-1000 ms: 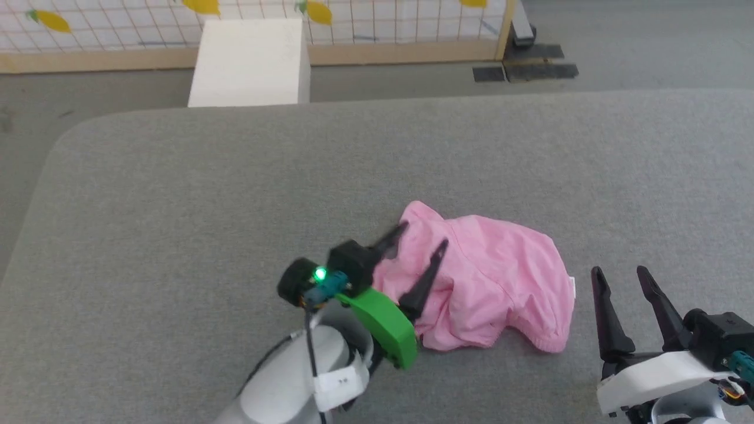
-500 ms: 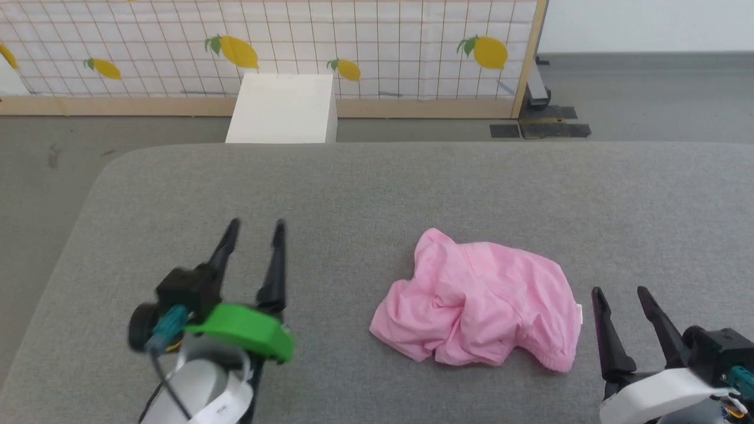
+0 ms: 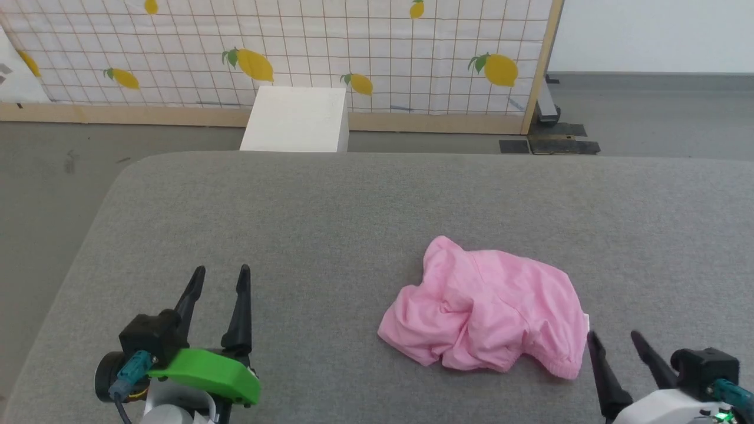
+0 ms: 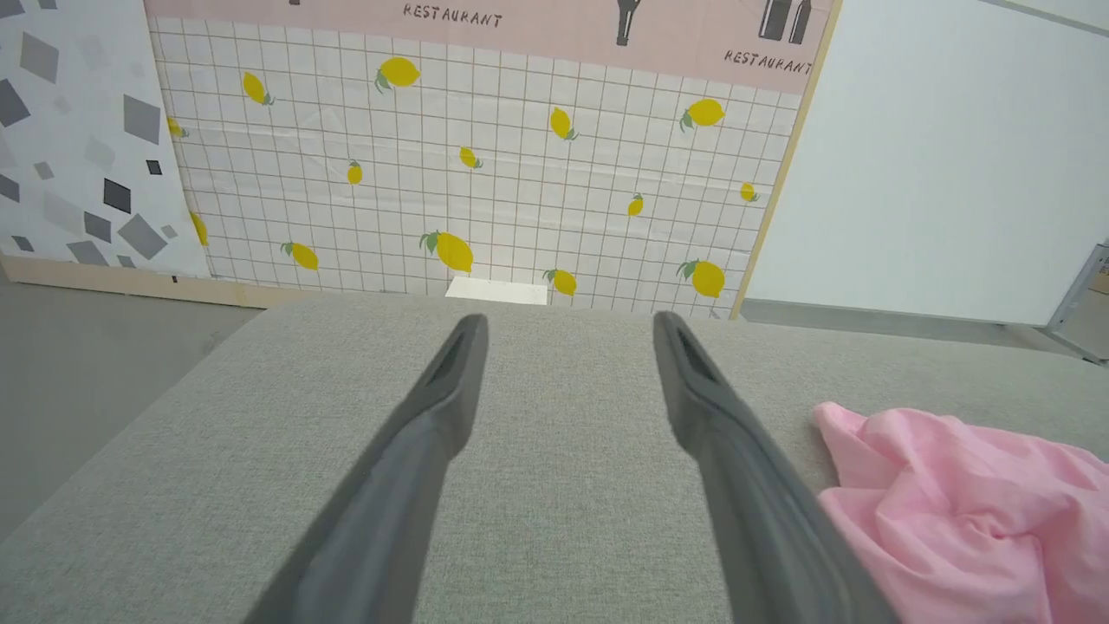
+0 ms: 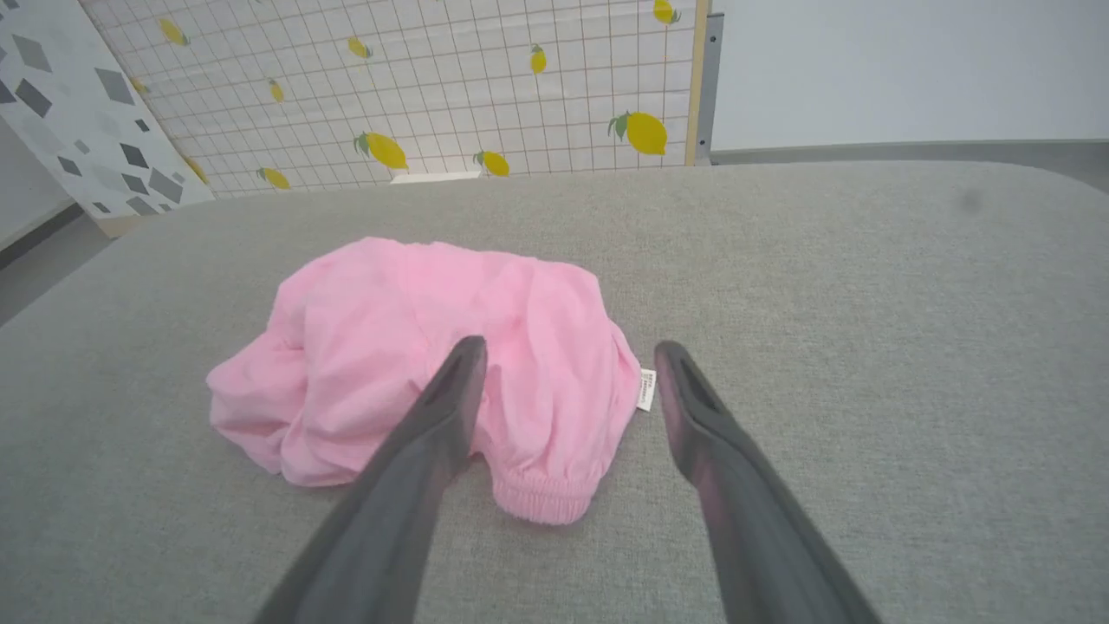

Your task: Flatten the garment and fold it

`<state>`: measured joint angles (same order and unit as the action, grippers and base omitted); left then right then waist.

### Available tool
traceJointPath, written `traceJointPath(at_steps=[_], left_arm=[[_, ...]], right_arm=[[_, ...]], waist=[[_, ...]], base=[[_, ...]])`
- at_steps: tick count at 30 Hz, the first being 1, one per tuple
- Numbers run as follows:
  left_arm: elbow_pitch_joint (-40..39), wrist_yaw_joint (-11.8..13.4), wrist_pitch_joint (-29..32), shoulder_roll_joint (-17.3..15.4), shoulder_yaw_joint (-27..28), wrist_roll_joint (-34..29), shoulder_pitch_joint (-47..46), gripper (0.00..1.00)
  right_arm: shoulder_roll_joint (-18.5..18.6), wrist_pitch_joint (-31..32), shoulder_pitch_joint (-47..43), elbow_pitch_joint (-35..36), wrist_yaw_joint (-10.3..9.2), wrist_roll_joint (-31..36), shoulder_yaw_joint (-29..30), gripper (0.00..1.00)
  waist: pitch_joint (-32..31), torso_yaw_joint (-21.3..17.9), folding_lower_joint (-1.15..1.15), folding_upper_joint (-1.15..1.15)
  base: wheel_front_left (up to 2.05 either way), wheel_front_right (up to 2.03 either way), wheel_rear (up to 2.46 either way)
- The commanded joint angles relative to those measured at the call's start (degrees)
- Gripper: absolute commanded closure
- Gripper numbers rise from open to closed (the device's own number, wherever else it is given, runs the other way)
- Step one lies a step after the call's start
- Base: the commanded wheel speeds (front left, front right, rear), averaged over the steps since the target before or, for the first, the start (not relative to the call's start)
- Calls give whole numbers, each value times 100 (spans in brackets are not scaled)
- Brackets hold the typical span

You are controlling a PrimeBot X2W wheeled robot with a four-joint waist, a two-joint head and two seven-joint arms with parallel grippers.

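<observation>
Crumpled light pink thin-fabric garment (image 3: 489, 306) on the grey surface (image 3: 353, 224), left gripper (image 3: 222, 270) and right gripper (image 3: 614, 335) fingers apart and empty, far pink banner (image 4: 520, 17) reading "RESTAURANT".

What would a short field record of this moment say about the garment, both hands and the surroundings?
garment: crumpled light pink thin-fabric garment, not yet flattened, on grey fabric-covered table
left hand: open, empty, well apart from garment
right hand: open, empty, close to garment's right edge
background: white rectangular box; lemon-print grid panel
</observation>
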<state>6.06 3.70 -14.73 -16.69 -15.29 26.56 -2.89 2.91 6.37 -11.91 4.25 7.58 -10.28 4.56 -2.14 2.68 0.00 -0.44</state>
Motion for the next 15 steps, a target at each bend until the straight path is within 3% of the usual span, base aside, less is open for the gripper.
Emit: traceJointPath(at_steps=[1, 9, 15], left_arm=[[-12, -42, -27, 30, 24, -58, 70, 0], [69, -115, -27, 168, 2, -105, -114, 0], [95, -189, -27, 318, -13, -139, -305, 0]], right_arm=[[-3, 188, -79, -98, -9, 11, 18, 0], [56, 1470, 177, -667, -9, 74, -190, 0], [539, 1956, 856, -1266, -9, -112, -543, 0]], waist=[[14, 42, 0, 44], [202, 259, 0, 44], [512, 397, 0, 44]], base=[[0, 0, 0], [0, 0, 0], [0, 0, 0]])
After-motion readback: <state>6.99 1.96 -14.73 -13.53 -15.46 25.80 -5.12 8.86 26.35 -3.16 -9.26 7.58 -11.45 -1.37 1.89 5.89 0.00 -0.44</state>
